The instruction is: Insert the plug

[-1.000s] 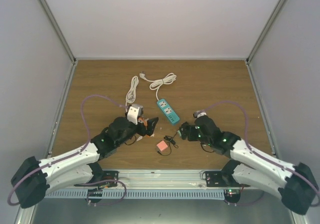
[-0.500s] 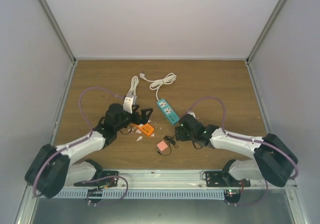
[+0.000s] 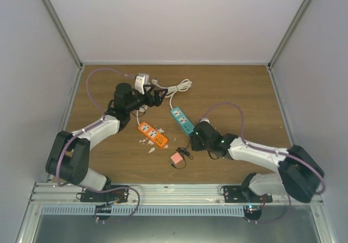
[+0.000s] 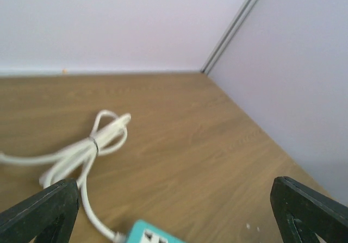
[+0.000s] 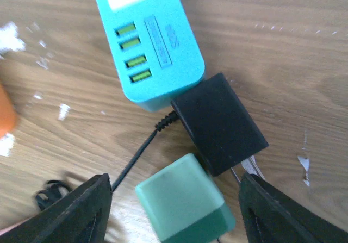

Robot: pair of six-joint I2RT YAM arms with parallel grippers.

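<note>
Right gripper [image 5: 174, 183] seen jaws apart, nothing gripped; green block [image 5: 182, 205] between fingers, plug [image 5: 220, 123] just ahead. Plug laid flat, touching teal power strip [image 5: 147, 42] at 5 o'clock end. Left gripper [image 4: 174, 210] held wide open above white cord [image 4: 87, 150], arm stretched toward 12 o'clock. Table [image 3: 234, 85] seen running to far wall.

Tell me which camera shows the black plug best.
Right wrist: the plug lies close and sharp at the teal power strip's end. From the top it is lost under the right gripper; the left wrist misses it.
</note>
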